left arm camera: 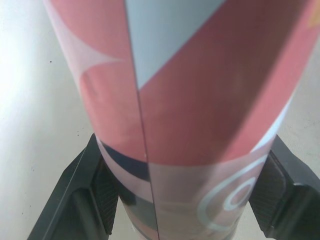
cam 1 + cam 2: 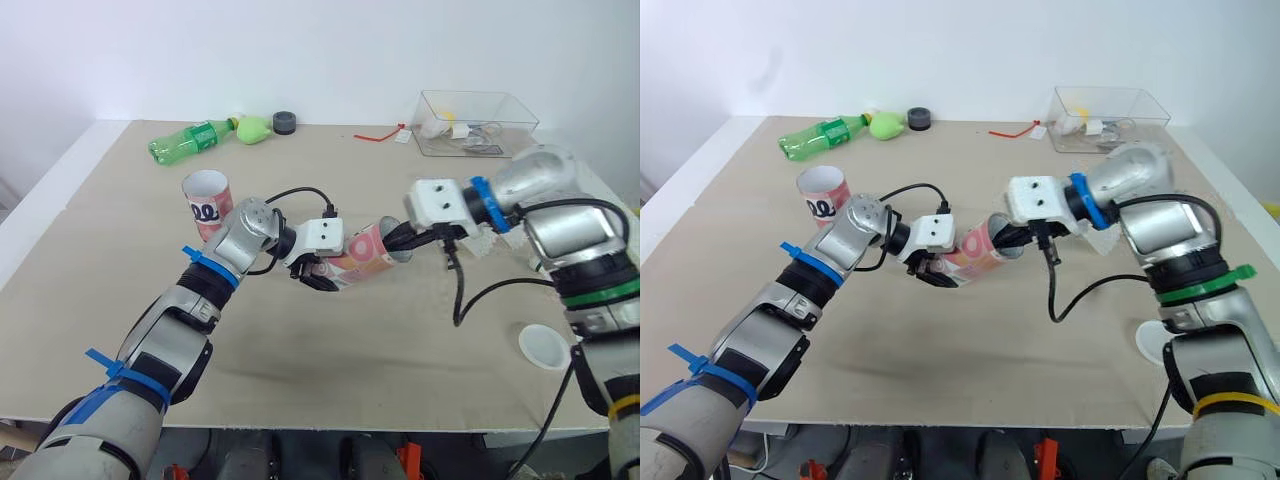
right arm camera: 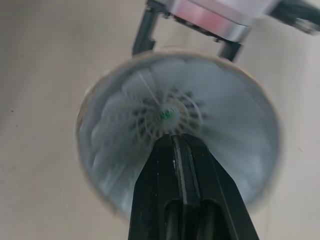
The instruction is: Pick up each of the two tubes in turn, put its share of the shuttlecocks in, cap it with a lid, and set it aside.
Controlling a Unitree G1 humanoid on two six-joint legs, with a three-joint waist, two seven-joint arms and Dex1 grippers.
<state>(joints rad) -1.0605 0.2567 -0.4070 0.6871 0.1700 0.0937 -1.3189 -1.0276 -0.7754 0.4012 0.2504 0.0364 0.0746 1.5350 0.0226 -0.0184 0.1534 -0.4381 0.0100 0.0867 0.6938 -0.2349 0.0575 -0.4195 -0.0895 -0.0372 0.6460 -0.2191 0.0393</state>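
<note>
- Hold the pink tube (image 2: 362, 255) firmly in the left pincer (image 2: 322, 270), which clamps it across the body with one black finger on each side.
- Carry that tube tilted and low over the worktop (image 2: 330, 350), mouth turned toward the right pincer (image 3: 174, 145). Cannot tell whether its underside touches the surface.
- Work with the right pincer clenched, both fingers pressed together with nothing visible between them, tips just inside the tube's mouth against a white shuttlecock (image 3: 150, 107) sitting within.
- Judged from this: pushing the shuttlecock deeper, so still loading and not yet capping.
- Push along the tube's own axis, straight down the middle; avoid scraping the tube wall or bending the feather skirt sideways.
- Press gently and evenly, since feathers probably crush easily and a thin tube can flex under a hard squeeze.
- Brace with the left arm against the push, so the tube does not slide back through the fingers or swing off line.
- Stop pushing once the shuttlecock sits fully inside, leaving room at the mouth for the cap.
- Draw the closed fingers back out along the same line, without catching the feathers.
- Reach next for the white lid (image 2: 545, 346), lying flat well apart from the tube, toward the robot's right and nearer the robot.
- Leave the second tube (image 2: 207, 203) alone for now; standing upright, mouth open, beyond the held tube on the robot's left.
</note>
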